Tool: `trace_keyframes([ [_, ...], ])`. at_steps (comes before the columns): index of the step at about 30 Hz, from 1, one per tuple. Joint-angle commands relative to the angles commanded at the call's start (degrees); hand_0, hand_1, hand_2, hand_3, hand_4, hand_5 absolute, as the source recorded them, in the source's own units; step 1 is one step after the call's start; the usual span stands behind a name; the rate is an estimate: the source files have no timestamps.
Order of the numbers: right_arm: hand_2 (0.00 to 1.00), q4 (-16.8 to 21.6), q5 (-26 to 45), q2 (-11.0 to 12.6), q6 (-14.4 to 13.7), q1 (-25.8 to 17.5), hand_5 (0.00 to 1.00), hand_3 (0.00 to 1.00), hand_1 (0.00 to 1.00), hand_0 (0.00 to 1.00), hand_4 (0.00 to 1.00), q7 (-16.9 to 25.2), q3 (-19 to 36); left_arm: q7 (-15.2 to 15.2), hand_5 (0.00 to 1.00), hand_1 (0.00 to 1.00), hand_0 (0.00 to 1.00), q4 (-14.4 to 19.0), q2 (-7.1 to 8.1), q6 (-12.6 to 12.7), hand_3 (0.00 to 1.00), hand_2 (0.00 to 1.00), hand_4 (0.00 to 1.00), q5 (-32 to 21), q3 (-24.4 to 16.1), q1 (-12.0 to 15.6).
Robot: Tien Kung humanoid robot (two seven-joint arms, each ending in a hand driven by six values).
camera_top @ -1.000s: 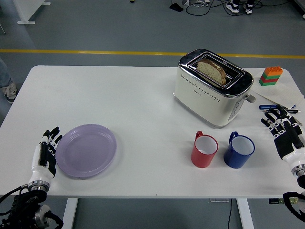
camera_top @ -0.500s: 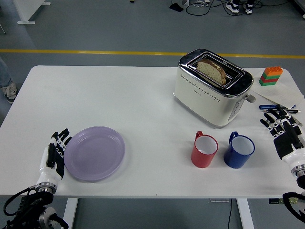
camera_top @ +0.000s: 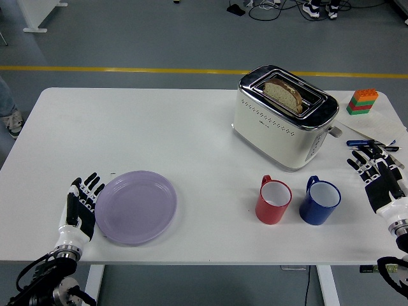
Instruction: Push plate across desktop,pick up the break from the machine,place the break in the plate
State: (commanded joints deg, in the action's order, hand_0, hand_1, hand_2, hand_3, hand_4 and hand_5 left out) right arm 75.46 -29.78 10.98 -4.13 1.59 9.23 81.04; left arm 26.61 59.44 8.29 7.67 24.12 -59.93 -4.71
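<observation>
- Lavender plastic plate [camera_top: 136, 206] lies flat near the table's [camera_top: 159, 127] front edge, towards the left corner.
- Against the plate's left rim sits the left hand [camera_top: 81, 207], palm side facing the plate, its fingers [camera_top: 91, 185] straight and slightly apart, holding nothing.
- A white and chrome toaster [camera_top: 285, 116] stands towards the table's far right, set at an angle to the edges.
- One slice of bread [camera_top: 283, 94] stands upright in the toaster's top slot, its brown crust above the rim.
- A red mug [camera_top: 273, 200] and a blue mug [camera_top: 320, 202] stand side by side in front of the toaster, near the front edge, both upright with white insides and handles turned to the far left.
- At the table's right edge hovers the right hand [camera_top: 380, 180], fingers [camera_top: 361, 162] extended and spread, gripping nothing.
- Just beyond that hand lies a blue pen [camera_top: 364, 143].
- Near the far right corner stands a small stack of toy bricks [camera_top: 362, 102], orange over green over red.
</observation>
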Motion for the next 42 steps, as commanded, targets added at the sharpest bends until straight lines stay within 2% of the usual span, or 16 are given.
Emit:
trace_keyframes([
  [7, 0.663, 0.01, 0.04, 0.00, -0.01, -0.03, 0.316, 0.624, 0.672, 0.726, 0.522, 0.01, -0.02, 0.06, 0.998, 0.860, 0.847, -0.06, 0.11, -0.99, 0.785, 0.897, 0.535, -3.10, 1.09, -0.33],
  [14, 0.663, 0.01, 0.04, 0.01, 0.03, 0.08, 0.317, 0.624, 0.672, 0.727, 0.521, 0.01, -0.08, 0.37, 0.998, 0.858, 0.844, -0.41, -0.11, -1.11, 0.782, 0.895, 0.536, -3.88, 2.00, -1.25],
  [35, 0.663, -0.10, 0.09, -0.07, 0.06, 0.27, 0.316, 0.624, 0.672, 0.727, 0.521, 0.02, -0.72, 0.46, 0.998, 0.852, 0.832, -1.85, -0.07, -2.74, 0.775, 0.889, 0.537, -11.37, 9.38, -5.62],
  [42, 0.663, -0.09, 0.09, -0.09, 0.08, 0.39, 0.317, 0.624, 0.672, 0.727, 0.521, 0.03, -0.81, 0.62, 0.998, 0.847, 0.829, -2.68, -0.69, -3.03, 0.771, 0.884, 0.539, -13.14, 12.13, -7.56],
])
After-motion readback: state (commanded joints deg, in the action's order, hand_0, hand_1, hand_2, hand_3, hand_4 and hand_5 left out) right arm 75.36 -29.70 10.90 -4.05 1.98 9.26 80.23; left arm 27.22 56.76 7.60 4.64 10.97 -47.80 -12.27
